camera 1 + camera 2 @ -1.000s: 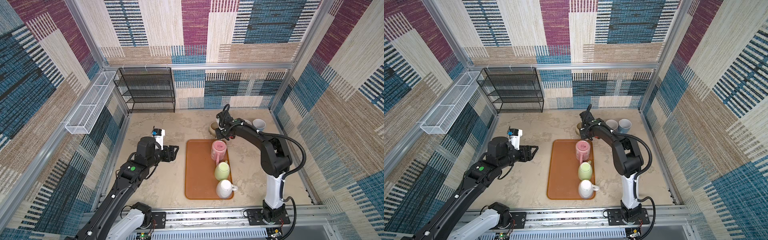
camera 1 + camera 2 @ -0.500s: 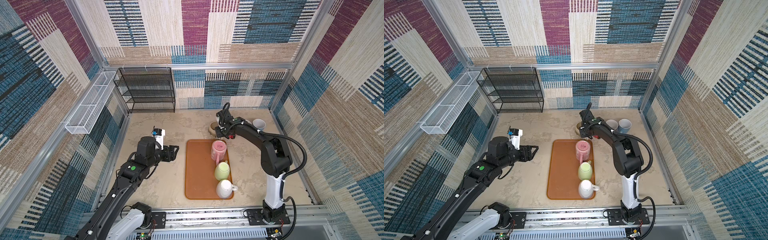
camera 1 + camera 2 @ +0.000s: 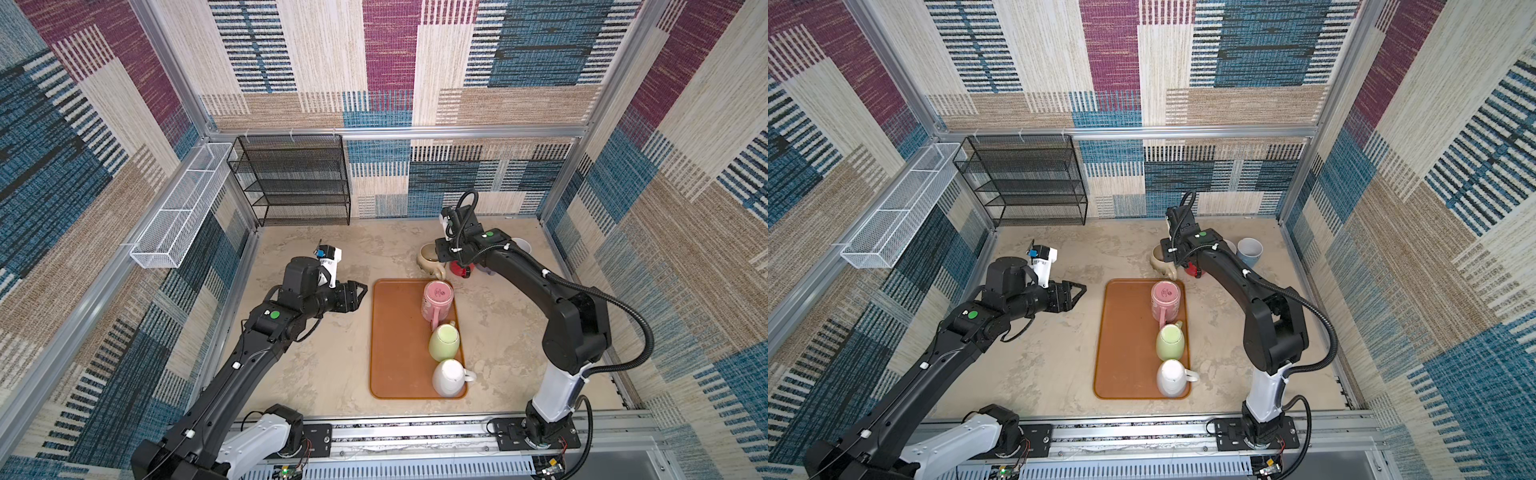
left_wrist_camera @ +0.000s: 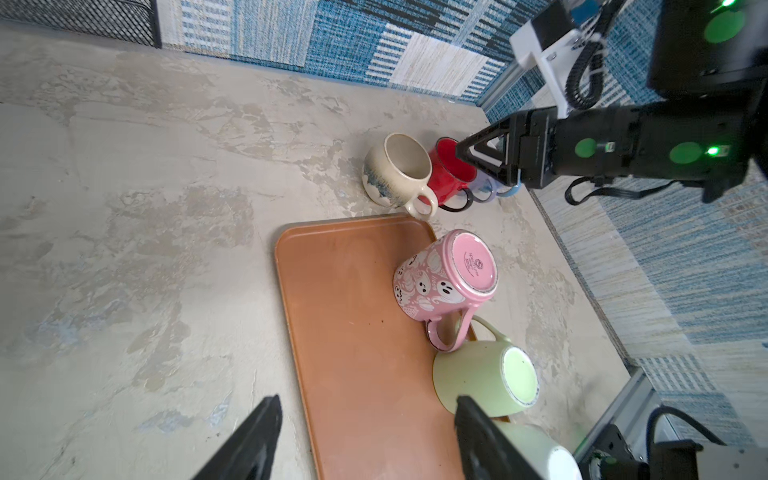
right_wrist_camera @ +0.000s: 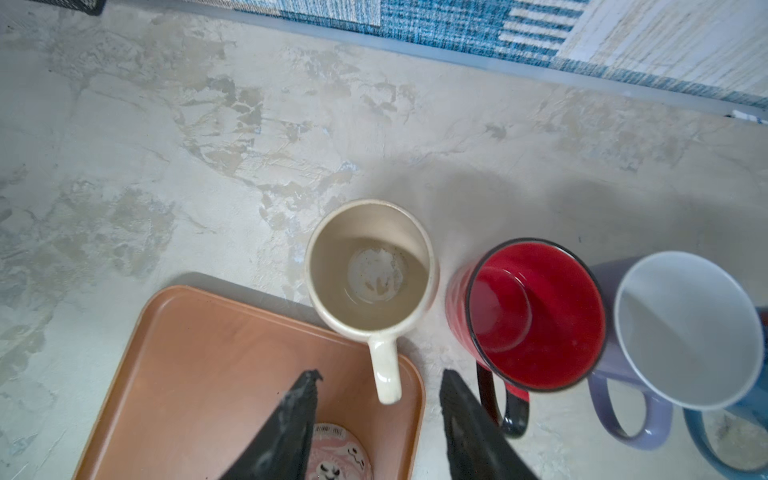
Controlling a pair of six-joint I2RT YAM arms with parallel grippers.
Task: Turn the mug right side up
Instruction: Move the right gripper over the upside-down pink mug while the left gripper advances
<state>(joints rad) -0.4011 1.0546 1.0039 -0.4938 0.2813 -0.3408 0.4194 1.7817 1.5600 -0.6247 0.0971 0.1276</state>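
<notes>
Now my right gripper [image 5: 381, 376] has let go, jaws apart and empty; cream mug [image 5: 370, 266] stands upright mid-frame, likely done.

A robot test cell in a lab: fabric-covered walls [image 3: 316, 50] in a metal frame [image 3: 395, 134] box in a mottled worktop [image 3: 324, 374]. Behind the tray [image 3: 395, 353] stands a wire rack [image 3: 299, 178]; in front of the tray a rail [image 3: 415, 433] carries a left arm [image 3: 257, 345] and a right arm [image 3: 573, 324].

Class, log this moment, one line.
left gripper: open, empty | right gripper: open over cream mug handle | cream mug: upright beside tray | pink mug, green mug, white mug: inverted on tray
</notes>
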